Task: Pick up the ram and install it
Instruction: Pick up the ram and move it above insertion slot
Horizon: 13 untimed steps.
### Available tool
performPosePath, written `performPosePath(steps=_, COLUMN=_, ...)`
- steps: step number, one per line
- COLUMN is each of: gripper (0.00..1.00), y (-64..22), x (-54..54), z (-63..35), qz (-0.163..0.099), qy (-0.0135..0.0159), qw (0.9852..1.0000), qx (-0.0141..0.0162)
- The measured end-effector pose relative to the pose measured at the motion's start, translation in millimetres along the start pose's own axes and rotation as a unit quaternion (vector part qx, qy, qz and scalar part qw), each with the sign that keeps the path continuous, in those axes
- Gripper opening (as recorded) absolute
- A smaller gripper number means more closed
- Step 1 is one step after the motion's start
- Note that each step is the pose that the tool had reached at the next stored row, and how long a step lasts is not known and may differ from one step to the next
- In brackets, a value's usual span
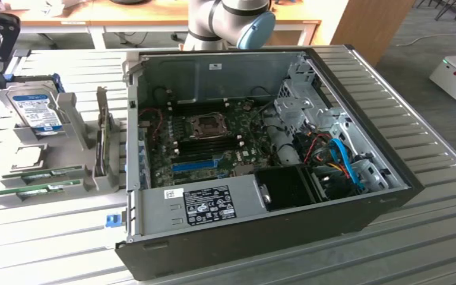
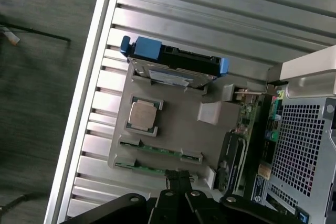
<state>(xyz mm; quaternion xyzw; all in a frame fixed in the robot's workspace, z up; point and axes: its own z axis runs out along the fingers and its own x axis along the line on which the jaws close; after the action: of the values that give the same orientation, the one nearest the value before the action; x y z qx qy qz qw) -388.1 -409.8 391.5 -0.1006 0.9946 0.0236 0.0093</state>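
Ram [image 2: 163,151] pickup is in hand, we judge. Beside our gripper [image 2: 178,174] stands the open computer case [image 1: 291,231]; beneath it lies the grey holder [image 2: 176,127], the ram slotted there well below its closed, empty jaws. Grasping needs them parted.

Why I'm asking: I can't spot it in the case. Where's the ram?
Two ram sticks sit in the grey tray on the exterior view's left, outside the computer case, beside the processor chip.
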Motion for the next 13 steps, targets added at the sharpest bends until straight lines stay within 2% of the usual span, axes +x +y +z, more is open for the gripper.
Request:
performPosePath(steps=7, gripper=0.11, y=0.0, x=0.0, z=0.0, qz=-0.034, qy=0.0015, qw=0.9994, qx=-0.0008)
performPosePath(steps=13, gripper=0.11, y=0.0, x=0.0, z=0.1, qz=-0.066, qy=0.0030, qw=0.9978, qx=-0.0015)
